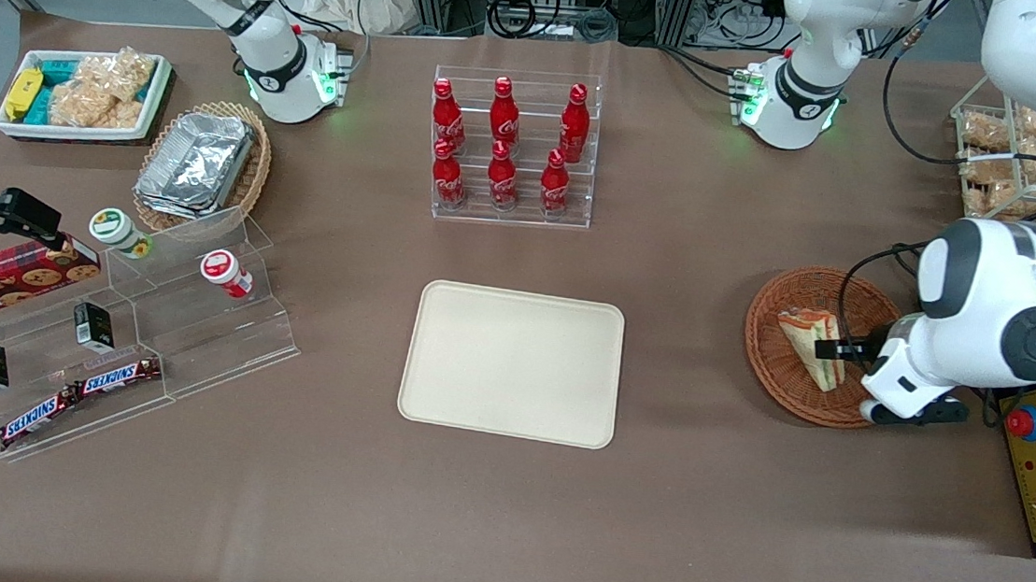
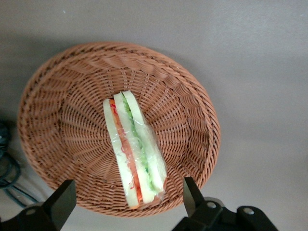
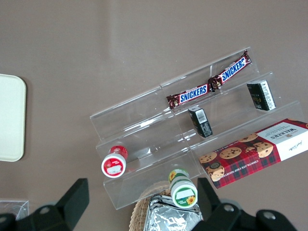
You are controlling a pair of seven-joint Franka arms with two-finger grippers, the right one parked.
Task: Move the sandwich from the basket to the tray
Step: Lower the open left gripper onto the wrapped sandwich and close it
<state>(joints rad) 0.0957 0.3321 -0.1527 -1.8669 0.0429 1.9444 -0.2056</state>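
Note:
The sandwich [image 1: 811, 348] [image 2: 134, 153], a clear-wrapped wedge with pale bread and green, orange and red filling, lies in the round reddish-brown wicker basket [image 1: 770, 360] [image 2: 57, 120] toward the working arm's end of the table. My left gripper [image 1: 850, 358] [image 2: 127, 186] hovers above the basket, open. Its two black fingers [image 2: 61, 201] stand wide apart on either side of the sandwich's broad end, touching nothing. The cream tray [image 1: 512, 363] lies bare in the table's middle, nearer the front camera than the bottle rack.
A clear rack of red cola bottles [image 1: 512, 145] stands farther from the camera than the tray. Toward the parked arm's end are a clear stepped display [image 1: 149, 324] with snack bars, a foil-container basket [image 1: 201, 165] and a white snack bin [image 1: 80, 93]. A wire snack rack [image 1: 1008, 160] stands by the working arm.

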